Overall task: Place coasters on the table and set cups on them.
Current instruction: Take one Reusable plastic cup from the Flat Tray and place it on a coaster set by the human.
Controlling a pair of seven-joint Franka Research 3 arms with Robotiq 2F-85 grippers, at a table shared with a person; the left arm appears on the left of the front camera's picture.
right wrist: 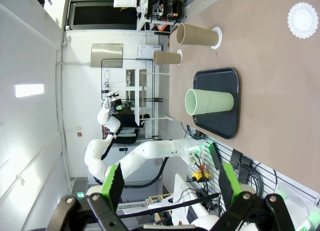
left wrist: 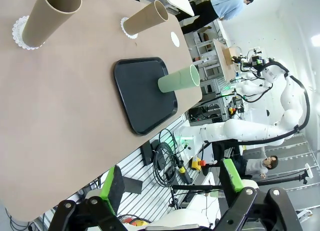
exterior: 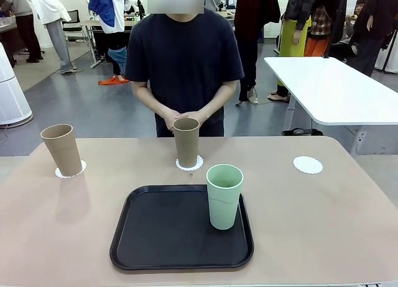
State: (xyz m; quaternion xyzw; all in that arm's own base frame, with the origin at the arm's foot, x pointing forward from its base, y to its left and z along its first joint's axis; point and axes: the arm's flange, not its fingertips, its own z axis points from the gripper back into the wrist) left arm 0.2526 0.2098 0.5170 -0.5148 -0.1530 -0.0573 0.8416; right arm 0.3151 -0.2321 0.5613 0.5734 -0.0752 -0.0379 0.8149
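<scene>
- Left gripper (left wrist: pixel 171 180): jaws wide apart, empty, clear of the table (exterior: pixel 348 225).
- Right gripper (right wrist: pixel 170 181): jaws wide apart, empty.
- Green cup (exterior: pixel 224 195): upright on black tray (exterior: pixel 155 231), well ahead of both grippers.
- Left tan cup (exterior: pixel 62 149): upright on left coaster (exterior: pixel 78 170), beyond the tray.
- Middle tan cup (exterior: pixel 186 141): upright on middle coaster (exterior: pixel 196 164), beyond the tray.
- Bare coaster (exterior: pixel 308 164): flat on table, far ahead of right gripper.
</scene>
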